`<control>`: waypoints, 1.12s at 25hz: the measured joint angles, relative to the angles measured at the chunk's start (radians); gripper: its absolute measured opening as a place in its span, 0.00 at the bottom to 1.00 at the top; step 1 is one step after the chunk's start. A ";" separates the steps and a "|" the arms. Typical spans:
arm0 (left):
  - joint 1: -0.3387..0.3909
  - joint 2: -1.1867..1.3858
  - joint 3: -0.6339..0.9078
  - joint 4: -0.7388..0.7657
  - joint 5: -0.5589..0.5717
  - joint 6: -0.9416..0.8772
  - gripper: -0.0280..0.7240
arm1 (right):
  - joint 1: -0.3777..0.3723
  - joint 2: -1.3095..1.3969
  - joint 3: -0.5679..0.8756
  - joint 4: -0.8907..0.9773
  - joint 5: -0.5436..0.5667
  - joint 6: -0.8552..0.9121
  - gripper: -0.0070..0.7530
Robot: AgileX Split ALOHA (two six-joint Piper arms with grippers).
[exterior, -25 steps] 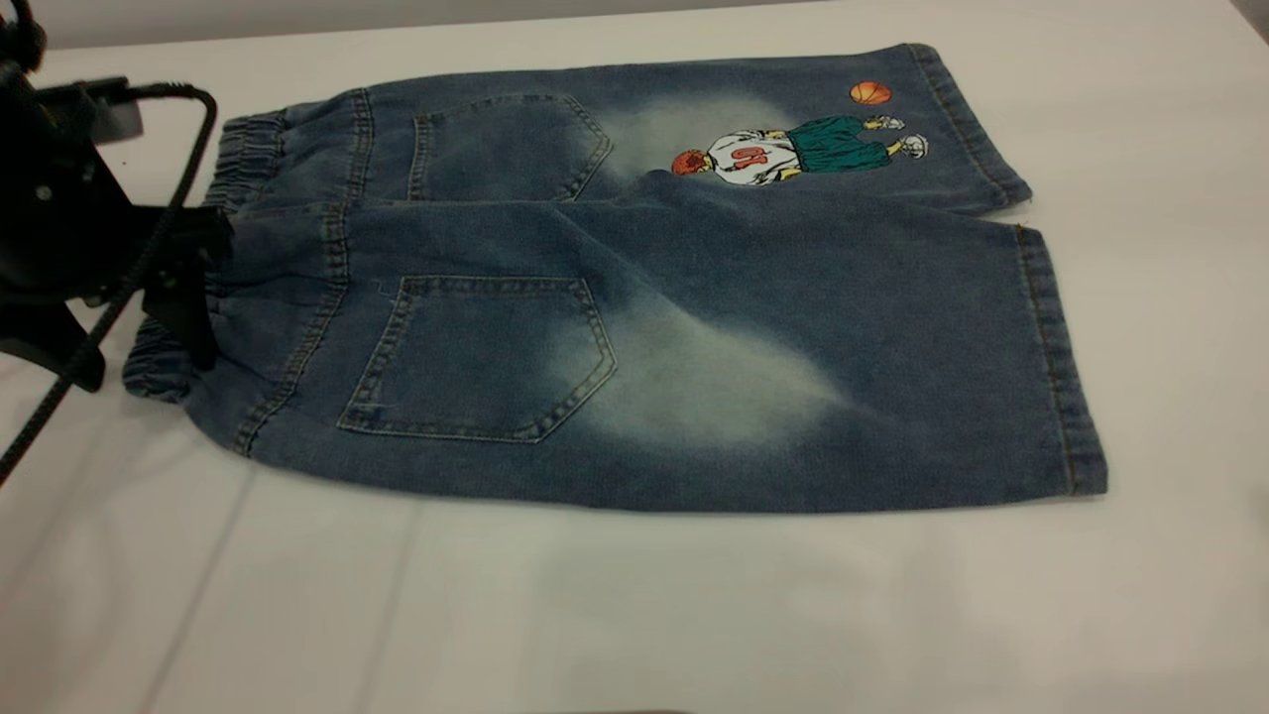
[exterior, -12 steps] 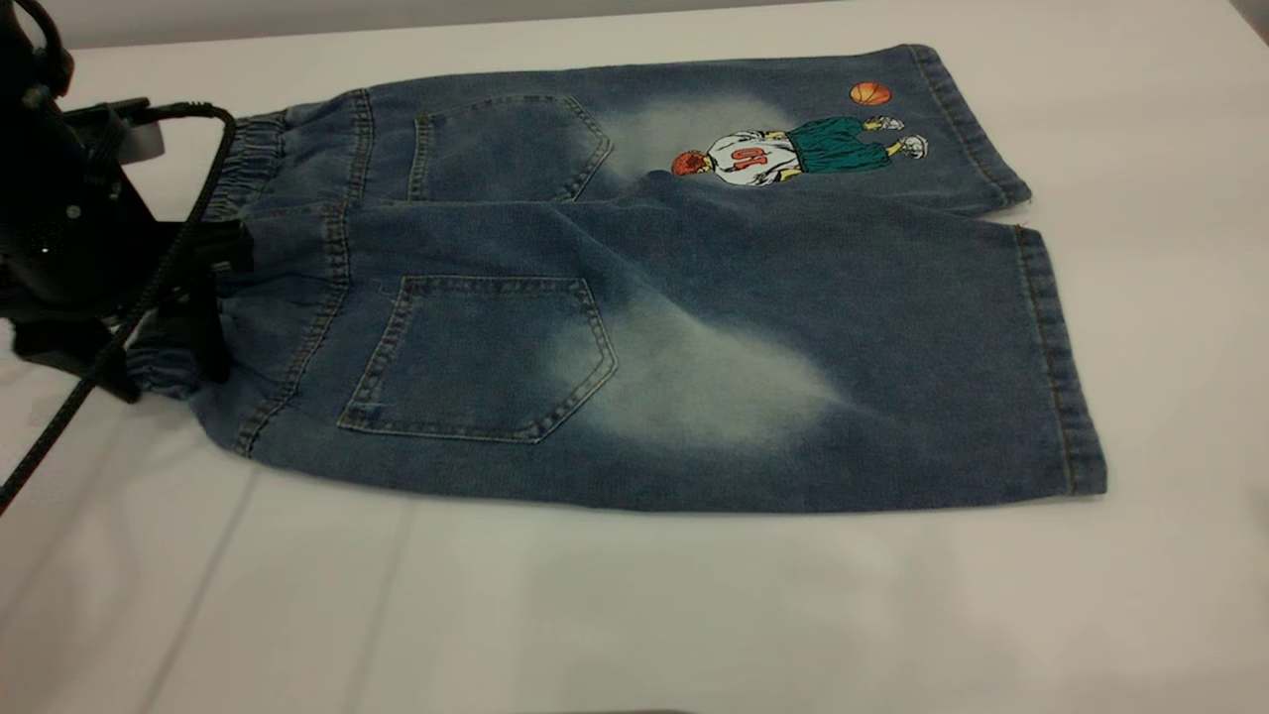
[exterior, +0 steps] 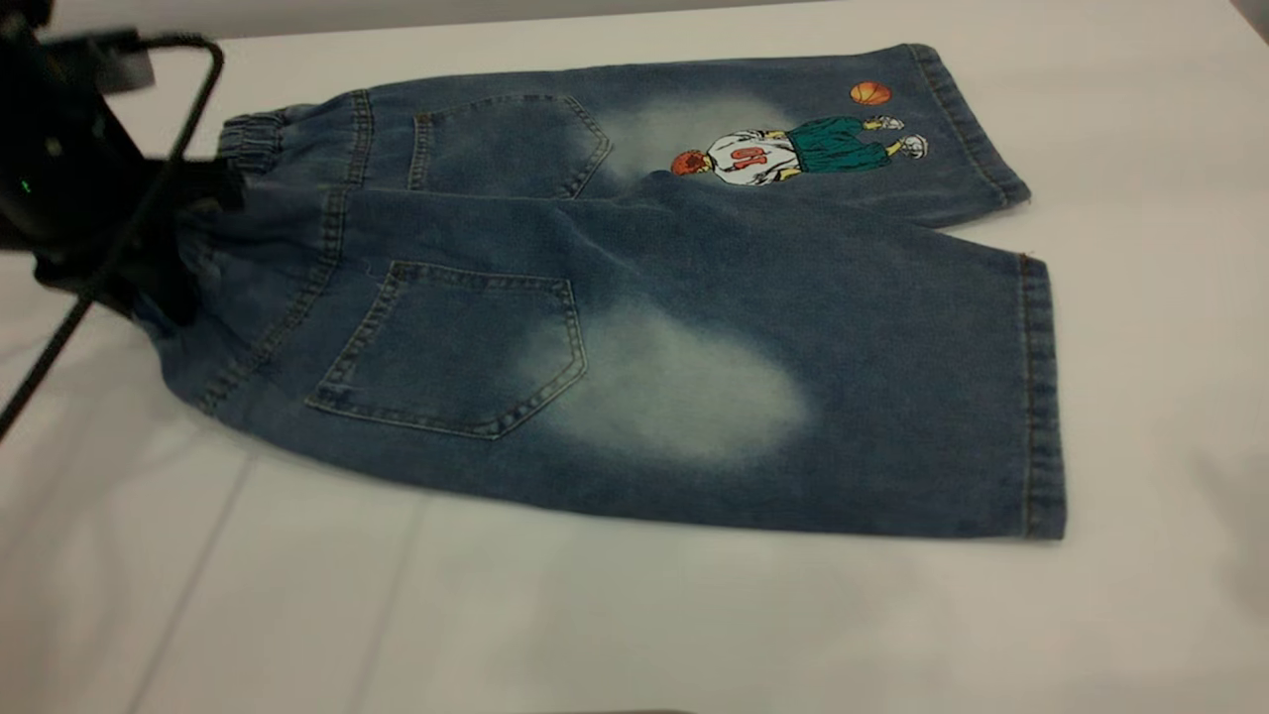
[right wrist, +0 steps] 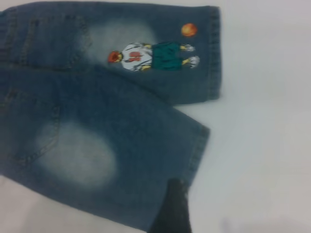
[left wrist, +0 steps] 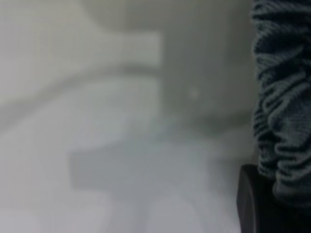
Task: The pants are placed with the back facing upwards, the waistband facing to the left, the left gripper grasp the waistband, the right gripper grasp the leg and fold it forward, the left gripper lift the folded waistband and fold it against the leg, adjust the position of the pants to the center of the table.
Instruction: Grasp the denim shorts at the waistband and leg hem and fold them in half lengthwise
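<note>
The blue denim pants [exterior: 644,327] lie back up on the table [exterior: 634,615], with the waistband to the left. My left gripper [exterior: 183,253] is shut on the near part of the gathered waistband [left wrist: 282,97] and holds it raised off the table. The far part of the waistband [exterior: 248,139] rests flat. The plain leg [exterior: 892,367] with its pale patch lies nearest, overlapping the printed leg [exterior: 793,149]. My right gripper [right wrist: 171,208] is out of the exterior view. In the right wrist view it shows as a dark shape over the plain leg's hem [right wrist: 197,150].
White tabletop surrounds the pants on all sides, widest in front. The left gripper's black cable [exterior: 59,337] trails down toward the table's left edge. A faint shadow [exterior: 1234,496] falls on the table at the right.
My left gripper has closed on the waistband. The near half of the pants lifted at the left, and the plain leg's hem slid a little leftward and nearer.
</note>
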 joint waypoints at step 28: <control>0.000 -0.028 -0.120 0.001 0.183 0.115 0.15 | 0.451 0.677 0.095 -0.043 -0.153 0.036 0.78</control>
